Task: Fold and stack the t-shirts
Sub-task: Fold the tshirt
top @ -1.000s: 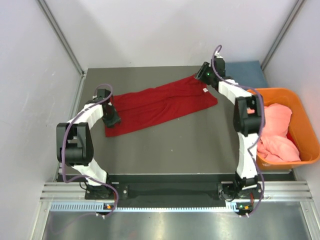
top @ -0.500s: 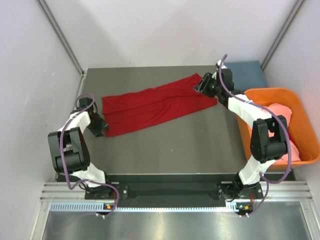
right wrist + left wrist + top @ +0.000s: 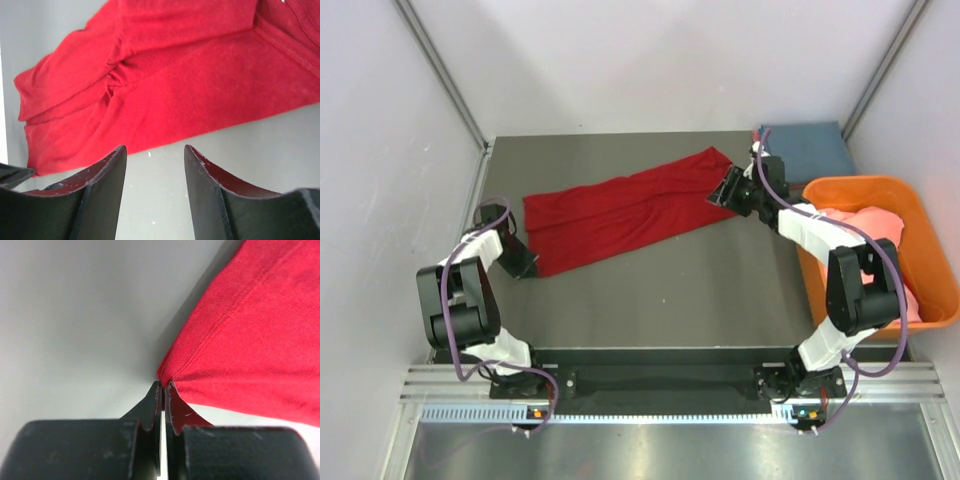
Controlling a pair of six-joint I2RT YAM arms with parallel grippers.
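Ok, left to right. Left gripper is clamped shut on the very corner of the red t-shirt. The bite looks thin, just the hem tip between the fingertips. Risk 1: any pull or lift and that corner slips out, and the fold fails on this side. The shirt lies on the table as a long diagonal strip, already doubled over and wrinkled mid-body, so creases could get locked in if it's folded as is. Right gripper has its jaws apart, nothing in them, held well above the table over the shirt's collar end. Risk 2: if the left side pulls before the right has cloth, the whole shirt drags and skews. Blue t-shirt sits folded at the far right corner, salmon-pink one heaped in the orange tub. Right elbow is close to the tub, so a swing could snag it.
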